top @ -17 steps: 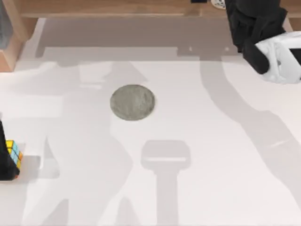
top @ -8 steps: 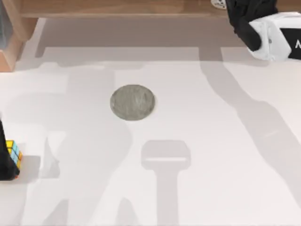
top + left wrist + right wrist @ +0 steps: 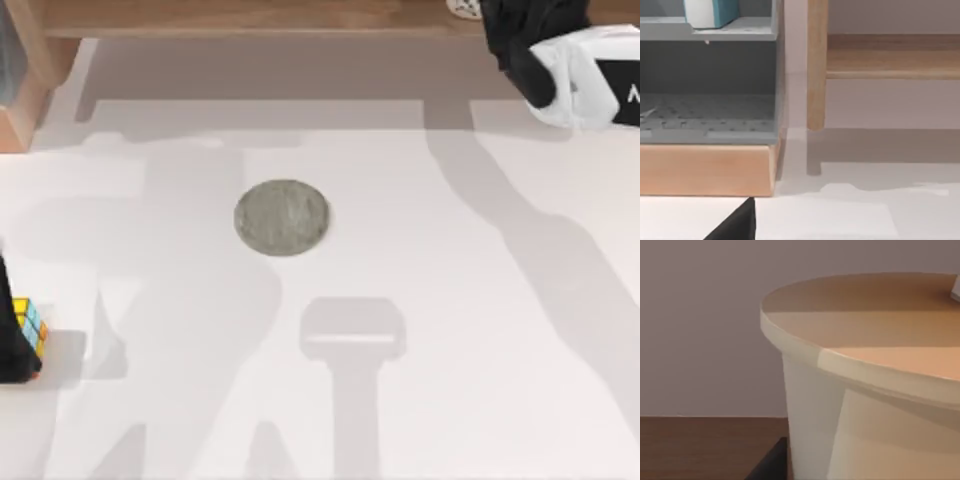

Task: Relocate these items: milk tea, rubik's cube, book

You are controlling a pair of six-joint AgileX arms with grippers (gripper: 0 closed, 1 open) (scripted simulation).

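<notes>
Table point(image 3: 450, 330) mostly open; both arms out at the edges.
R arm at far-right back edge by wooden ledge point(image 3: 250, 15); in its wrist view the milk tea point(image 3: 880, 390) sits right up close, grip state can't tell. Grey disc point(image 3: 282, 217) alone left of centre, free room all round. Rubik's cube point(image 3: 30, 325) at left edge, touching L gripper point(image 3: 12, 345); fingers' state can't tell.

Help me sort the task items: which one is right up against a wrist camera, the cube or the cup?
The milk tea: its orange lid and pale wall loom in the right wrist view. The rubik's cube sits at the table's left edge.
</notes>
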